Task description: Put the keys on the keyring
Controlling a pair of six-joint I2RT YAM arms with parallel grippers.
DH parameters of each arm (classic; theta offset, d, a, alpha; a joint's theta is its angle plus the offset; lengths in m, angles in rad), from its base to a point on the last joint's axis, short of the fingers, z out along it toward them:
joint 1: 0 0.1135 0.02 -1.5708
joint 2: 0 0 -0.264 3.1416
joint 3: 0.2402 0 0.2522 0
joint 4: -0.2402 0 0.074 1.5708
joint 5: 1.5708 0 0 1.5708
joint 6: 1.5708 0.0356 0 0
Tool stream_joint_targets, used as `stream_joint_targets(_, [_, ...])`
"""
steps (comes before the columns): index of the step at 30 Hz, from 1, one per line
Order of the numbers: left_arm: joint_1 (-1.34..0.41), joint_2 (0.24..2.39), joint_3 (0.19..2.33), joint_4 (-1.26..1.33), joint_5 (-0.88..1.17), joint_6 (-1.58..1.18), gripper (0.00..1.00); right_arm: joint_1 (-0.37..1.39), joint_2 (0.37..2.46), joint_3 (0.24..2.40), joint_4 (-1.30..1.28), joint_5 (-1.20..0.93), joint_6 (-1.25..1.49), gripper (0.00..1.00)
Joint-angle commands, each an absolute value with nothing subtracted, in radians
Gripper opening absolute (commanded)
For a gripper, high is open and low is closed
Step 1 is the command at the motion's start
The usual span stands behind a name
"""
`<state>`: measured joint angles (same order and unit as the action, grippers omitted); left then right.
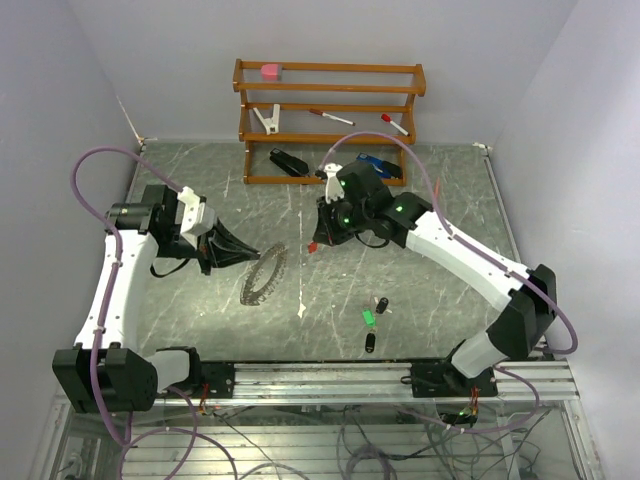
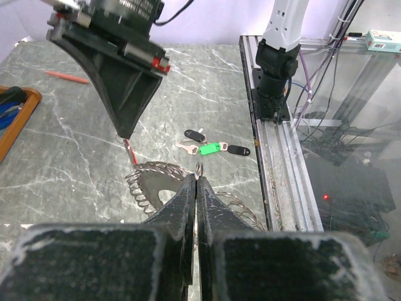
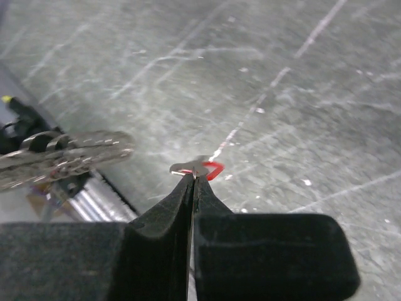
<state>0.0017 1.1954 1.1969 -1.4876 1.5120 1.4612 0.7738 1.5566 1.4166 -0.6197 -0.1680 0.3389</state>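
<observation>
Right gripper pinched shut on red key, left gripper shut on keyring (held tilted) — best to ease key toward 8 o'clock, hole lined up.

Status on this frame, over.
Left gripper shut on keyring. Right gripper shut on red key, short of it, nothing between. Other three keys loose on table.

The right gripper has its black jaws pressed together on a small red-headed key, whose silvery blade pokes out left of the tips. The keyring shows blurred at the left, apart from the key, over the grey marbled desk.
</observation>
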Motion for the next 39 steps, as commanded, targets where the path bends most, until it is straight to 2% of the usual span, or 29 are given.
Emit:
stream_joint_targets(1, [-0.005,1.2,1.24,-1.493,1.587,1.469,0.07,0.777,1.511,1.489,-0.663,-0.38,0.292,0.0])
stream_joint_targets(12, [-0.005,1.201,1.239,-1.482,1.588,1.51,0.07,0.787,1.487,1.494,-0.49,-0.654,0.402,0.0])
stream_joint_targets(18, [-0.042,1.189,1.24,-1.471,1.588,1.508,0.07,0.813,1.484,1.476,-0.369,-0.726,0.478,0.0])
stream_joint_targets(39, [-0.049,1.2,1.234,-1.493,1.588,1.584,0.07,0.873,1.493,1.415,-0.294,-0.706,0.499,0.0])
